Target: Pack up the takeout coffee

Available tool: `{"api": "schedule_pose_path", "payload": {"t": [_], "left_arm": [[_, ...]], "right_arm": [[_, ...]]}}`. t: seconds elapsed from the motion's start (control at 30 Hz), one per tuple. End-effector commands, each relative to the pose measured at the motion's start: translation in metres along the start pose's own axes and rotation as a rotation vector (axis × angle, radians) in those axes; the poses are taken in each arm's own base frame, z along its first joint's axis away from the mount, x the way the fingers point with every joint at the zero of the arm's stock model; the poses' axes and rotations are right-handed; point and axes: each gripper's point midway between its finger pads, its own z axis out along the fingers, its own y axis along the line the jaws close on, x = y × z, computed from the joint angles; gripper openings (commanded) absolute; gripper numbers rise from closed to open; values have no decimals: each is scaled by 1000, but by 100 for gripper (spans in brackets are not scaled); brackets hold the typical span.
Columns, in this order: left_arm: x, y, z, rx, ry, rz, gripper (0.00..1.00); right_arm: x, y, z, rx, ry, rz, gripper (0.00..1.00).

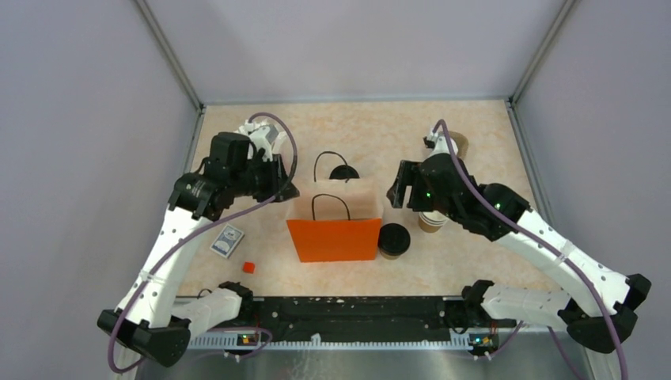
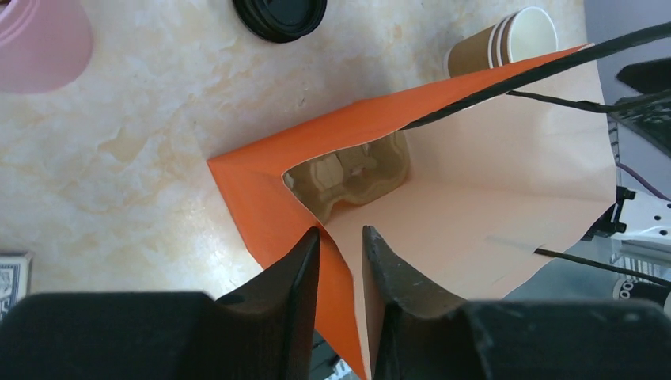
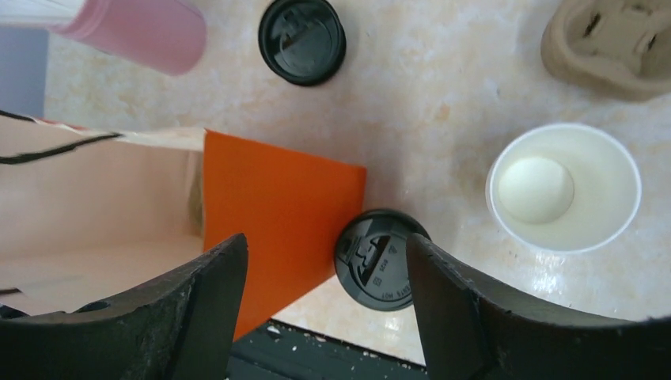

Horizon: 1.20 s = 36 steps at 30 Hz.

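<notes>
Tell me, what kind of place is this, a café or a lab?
Probably a lab test booth staged like a coffee counter: plain grey walls enclose a marble-look table, two robot arms are bolted at its edge, and café props sit out: an orange bag, a lidded takeout coffee.

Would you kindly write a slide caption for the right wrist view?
Open right gripper hovers above the lidded takeout coffee standing beside the orange bag.

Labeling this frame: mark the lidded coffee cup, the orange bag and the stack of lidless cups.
lidded coffee cup (image 3: 373, 267): right wrist view, centre of its black lid.
orange bag (image 1: 332, 239): top external view, middle of its orange front panel.
stack of lidless cups (image 3: 554, 190): right wrist view, white inside of the top cup.
</notes>
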Motion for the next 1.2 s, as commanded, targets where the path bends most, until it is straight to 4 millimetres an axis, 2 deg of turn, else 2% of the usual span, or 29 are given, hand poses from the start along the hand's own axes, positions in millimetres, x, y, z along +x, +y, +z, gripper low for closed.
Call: {"api": "schedule_pose_path", "payload": {"t": [0.0,0.1,0.17,0.27,0.33,0.37,0.47,0.57,0.93,1.07,1.17], "left_arm": [[-19,-14,12,93,-50,75,32],[-29,-12,12,67,-72,106,34],[-35,-5,11,28,-92,122,40],[-38,3,10,-26,-95,126,55],[-39,5,6,-42,-108,127,68],[-41,5,4,-47,-122,130,71],[-49,6,-7,-79,-172,138,79],[-60,5,-19,-98,-219,145,98],[-76,9,-55,-187,-345,120,99],[-83,7,-68,-190,-408,128,99],[-86,12,-70,-222,-421,127,99]], "right_arm": [[23,-9,-8,-13,64,97,71],[46,-21,-4,26,130,95,70],[60,-28,-2,54,180,95,71],[81,-34,1,83,265,112,77],[91,-36,4,110,306,132,82],[95,-37,7,126,323,135,84],[100,-42,13,187,346,140,86],[102,-43,21,219,352,157,87],[129,-41,45,189,405,189,89],[129,-38,52,166,390,196,90],[127,-35,56,151,378,195,90]]}}
